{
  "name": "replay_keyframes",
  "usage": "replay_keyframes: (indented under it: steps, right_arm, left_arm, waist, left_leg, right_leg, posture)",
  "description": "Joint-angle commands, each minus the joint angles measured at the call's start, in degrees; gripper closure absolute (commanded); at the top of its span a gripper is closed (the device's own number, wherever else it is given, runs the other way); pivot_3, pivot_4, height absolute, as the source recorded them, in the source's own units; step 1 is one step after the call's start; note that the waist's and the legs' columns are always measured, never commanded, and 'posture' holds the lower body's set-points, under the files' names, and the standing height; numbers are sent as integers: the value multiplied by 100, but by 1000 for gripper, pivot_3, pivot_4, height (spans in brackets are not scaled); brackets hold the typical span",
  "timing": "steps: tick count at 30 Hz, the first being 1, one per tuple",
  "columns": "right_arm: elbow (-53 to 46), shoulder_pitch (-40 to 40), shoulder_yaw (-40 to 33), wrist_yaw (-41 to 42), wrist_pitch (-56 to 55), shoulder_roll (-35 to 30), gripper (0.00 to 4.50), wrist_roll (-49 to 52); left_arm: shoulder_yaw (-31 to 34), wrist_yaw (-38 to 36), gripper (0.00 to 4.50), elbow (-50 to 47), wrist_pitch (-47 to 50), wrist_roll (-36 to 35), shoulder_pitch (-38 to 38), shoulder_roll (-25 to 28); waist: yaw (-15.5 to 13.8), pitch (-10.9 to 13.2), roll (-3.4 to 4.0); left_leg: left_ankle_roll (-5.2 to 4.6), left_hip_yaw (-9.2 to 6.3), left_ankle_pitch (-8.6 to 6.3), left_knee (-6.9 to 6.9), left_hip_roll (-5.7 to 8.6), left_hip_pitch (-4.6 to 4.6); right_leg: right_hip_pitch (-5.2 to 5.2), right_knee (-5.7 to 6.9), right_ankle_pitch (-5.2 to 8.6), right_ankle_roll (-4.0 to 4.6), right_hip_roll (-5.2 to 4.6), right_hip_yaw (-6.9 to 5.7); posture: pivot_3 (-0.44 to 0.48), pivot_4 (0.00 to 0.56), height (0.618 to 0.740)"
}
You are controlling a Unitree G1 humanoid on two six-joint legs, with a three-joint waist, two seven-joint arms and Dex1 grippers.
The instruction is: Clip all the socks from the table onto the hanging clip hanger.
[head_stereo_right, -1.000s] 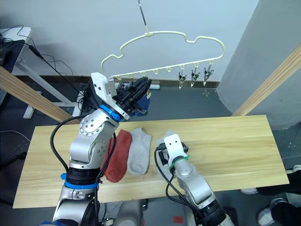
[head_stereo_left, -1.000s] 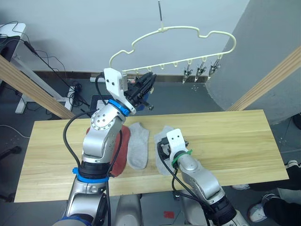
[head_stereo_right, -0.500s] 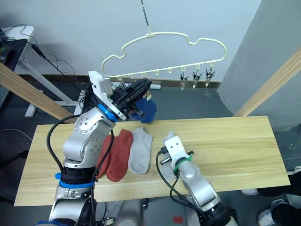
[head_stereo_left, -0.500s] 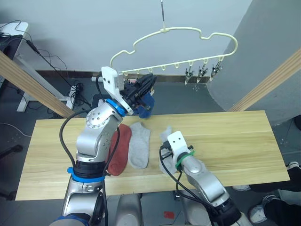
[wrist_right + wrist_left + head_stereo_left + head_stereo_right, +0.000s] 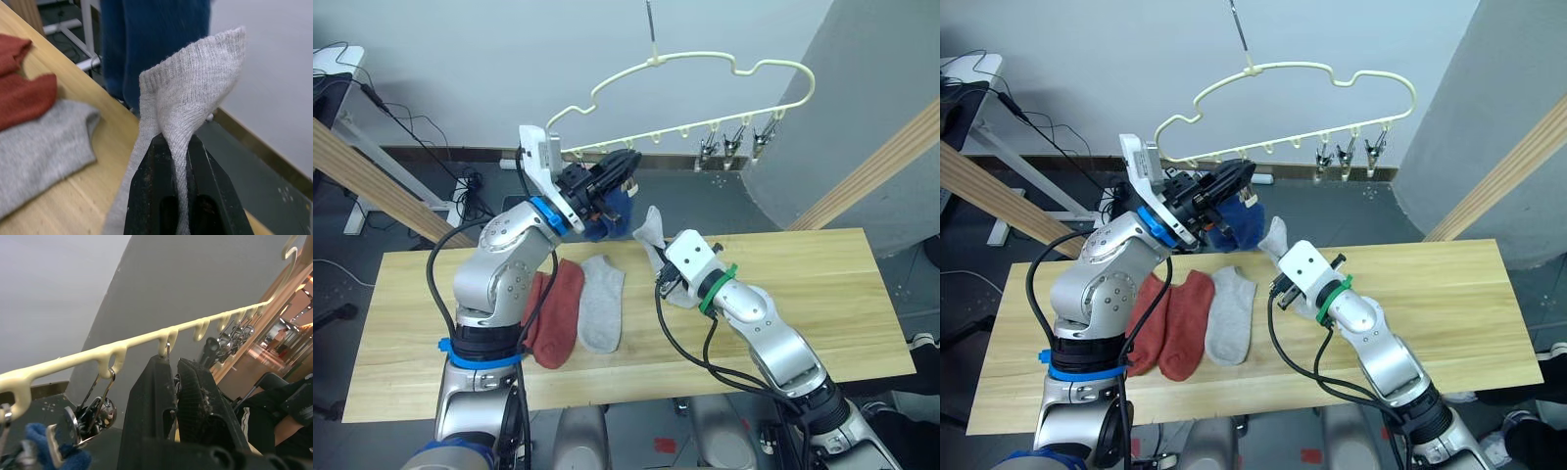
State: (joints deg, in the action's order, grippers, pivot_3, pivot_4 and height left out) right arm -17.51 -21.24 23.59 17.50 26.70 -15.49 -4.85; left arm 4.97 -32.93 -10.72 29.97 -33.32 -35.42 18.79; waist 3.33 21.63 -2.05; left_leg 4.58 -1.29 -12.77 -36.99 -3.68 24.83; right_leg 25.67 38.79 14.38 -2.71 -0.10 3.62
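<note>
The cream clip hanger (image 5: 653, 62) hangs above the far edge of the table (image 5: 822, 284). My left gripper (image 5: 171, 363) is up at the hanger's left part, shut on a silver clip. Blue socks (image 5: 612, 211) hang just below it. My right gripper (image 5: 174, 147) is shut on a light grey sock (image 5: 649, 225), holding it above the table near the blue socks. Two rust-red socks (image 5: 558, 305) and another grey sock (image 5: 602, 313) lie flat on the table to the left.
Three bare silver clips (image 5: 734, 147) hang at the hanger's right end. Slanted wooden poles stand at the left (image 5: 372, 181) and right (image 5: 871, 166). Cables and a white desk (image 5: 337, 88) are on the floor beyond the table.
My right gripper has shut on the grey sock and lifted it off the table toward the hanger. The left gripper has stayed at the hanger's clips.
</note>
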Motion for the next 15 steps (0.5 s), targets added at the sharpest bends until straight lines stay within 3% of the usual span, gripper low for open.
replay_keyframes:
  steps: [1,15]
  right_arm:
    - [-32,-122,93,221,-412,31,4500,-82]
    - [205,-357,-39,328,-884,170,4500,-353]
  left_arm:
    - [52,38,4390,-374,35,-196,-142,-38]
    - [-13,35,4390,-434,13,-149,-60,-56]
  waist:
    - [2,0,0]
    - [1,0,0]
  left_leg:
    - [0,-1,0,0,-1,0]
    - [1,-1,0,0,-1,-1]
  right_leg:
    - [0,2,0,0,1,-1]
    - [0,4,-1,1,1,-1]
  posture:
    - [-117,385,740]
    - [-115,386,740]
